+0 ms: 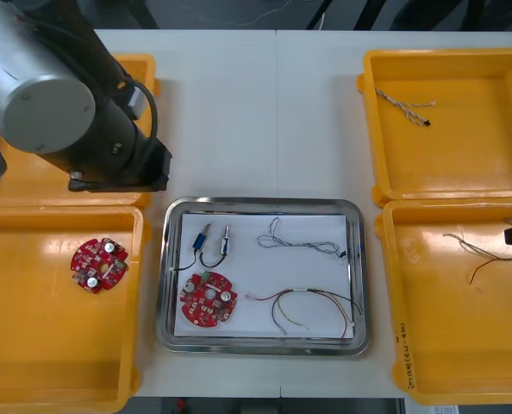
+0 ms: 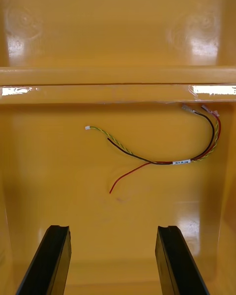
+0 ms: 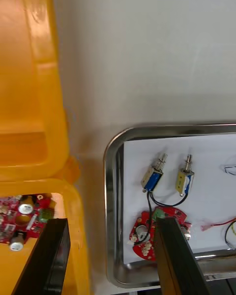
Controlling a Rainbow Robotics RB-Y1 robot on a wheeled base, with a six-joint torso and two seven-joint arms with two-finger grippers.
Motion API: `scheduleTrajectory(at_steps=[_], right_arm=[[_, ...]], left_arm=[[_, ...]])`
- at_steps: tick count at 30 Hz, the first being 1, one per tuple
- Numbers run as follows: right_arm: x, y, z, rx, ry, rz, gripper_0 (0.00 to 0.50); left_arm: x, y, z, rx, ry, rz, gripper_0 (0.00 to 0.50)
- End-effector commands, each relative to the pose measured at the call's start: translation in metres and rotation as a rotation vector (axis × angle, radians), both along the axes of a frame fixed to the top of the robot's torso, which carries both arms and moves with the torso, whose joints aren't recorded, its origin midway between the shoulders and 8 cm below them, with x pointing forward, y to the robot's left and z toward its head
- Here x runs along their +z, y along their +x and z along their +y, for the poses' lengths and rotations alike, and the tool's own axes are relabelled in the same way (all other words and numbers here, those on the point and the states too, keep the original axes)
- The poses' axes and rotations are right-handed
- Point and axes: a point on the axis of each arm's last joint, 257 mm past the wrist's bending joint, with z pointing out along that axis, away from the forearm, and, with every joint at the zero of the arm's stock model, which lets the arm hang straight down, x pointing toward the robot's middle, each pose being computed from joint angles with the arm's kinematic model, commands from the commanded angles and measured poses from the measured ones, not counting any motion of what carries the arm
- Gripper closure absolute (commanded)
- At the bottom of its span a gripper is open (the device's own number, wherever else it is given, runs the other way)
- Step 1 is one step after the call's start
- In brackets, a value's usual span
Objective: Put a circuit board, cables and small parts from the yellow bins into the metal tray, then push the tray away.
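The metal tray (image 1: 260, 203), white inside, sits mid-table. In it lie a round red circuit board (image 1: 208, 299), two small metal parts (image 1: 213, 240), a twisted blue and white cable (image 1: 303, 245) and a red and yellow cable (image 1: 312, 310). My left gripper (image 3: 112, 258) hangs open above the gap between the left near bin and the tray's left rim (image 3: 110, 177), with nothing between its fingers. My right gripper (image 2: 114, 260) is open over the right near bin, a short way from a red and yellow cable (image 2: 162, 150) on the bin floor.
A second circuit board (image 1: 99, 264) lies in the left near yellow bin (image 1: 32, 345). The right far bin (image 1: 497, 164) holds a twisted cable (image 1: 404, 106). The right near bin (image 1: 428, 362) holds the cable (image 1: 480, 252). My left arm (image 1: 58, 95) covers the left far bin.
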Motion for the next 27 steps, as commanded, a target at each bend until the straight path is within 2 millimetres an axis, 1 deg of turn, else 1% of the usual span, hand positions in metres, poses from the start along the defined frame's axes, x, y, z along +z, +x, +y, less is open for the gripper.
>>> scheduleTrajectory(at_steps=[1, 4, 6, 7, 9, 10, 13, 19, 22, 25, 27], right_arm=[[0.002, -0.006, 0.012, 0.0, 0.0, -0.009, 0.0], [0.006, -0.005, 0.018, 0.027, -0.019, -0.014, 0.0], [0.007, -0.005, 0.026, 0.057, -0.031, -0.013, 0.0], [0.007, -0.005, 0.027, 0.064, -0.033, -0.013, 0.0], [0.008, -0.004, 0.038, 0.105, -0.045, -0.01, 0.0], [0.009, -0.003, 0.041, 0.12, -0.046, -0.01, 0.0], [0.013, -0.002, 0.063, 0.198, -0.035, -0.009, 0.0], [0.022, -0.001, 0.092, 0.305, 0.004, -0.013, 0.0], [0.027, 0.0, 0.116, 0.385, 0.006, -0.014, 0.0], [0.029, 0.003, 0.132, 0.435, -0.014, -0.015, 0.0], [0.03, 0.005, 0.151, 0.492, -0.039, -0.017, 0.0]], left_arm=[[0.038, 0.008, 0.031, -0.086, 0.04, -0.085, 0.0], [0.04, 0.007, 0.049, -0.084, 0.043, -0.083, 0.0], [0.04, 0.006, 0.063, -0.083, 0.052, -0.083, 0.0], [0.04, 0.005, 0.066, -0.083, 0.053, -0.084, 0.0], [0.041, 0.004, 0.078, -0.082, 0.058, -0.087, 0.0], [0.04, 0.004, 0.08, -0.084, 0.059, -0.085, 0.0], [0.038, 0.0, 0.094, -0.084, 0.058, -0.081, 0.0], [0.032, -0.009, 0.116, -0.069, 0.052, -0.065, 0.0], [0.028, -0.016, 0.129, -0.054, 0.055, -0.061, 0.0], [0.026, -0.02, 0.137, -0.043, 0.066, -0.062, 0.0], [0.024, -0.026, 0.146, -0.036, 0.083, -0.061, 0.0]])
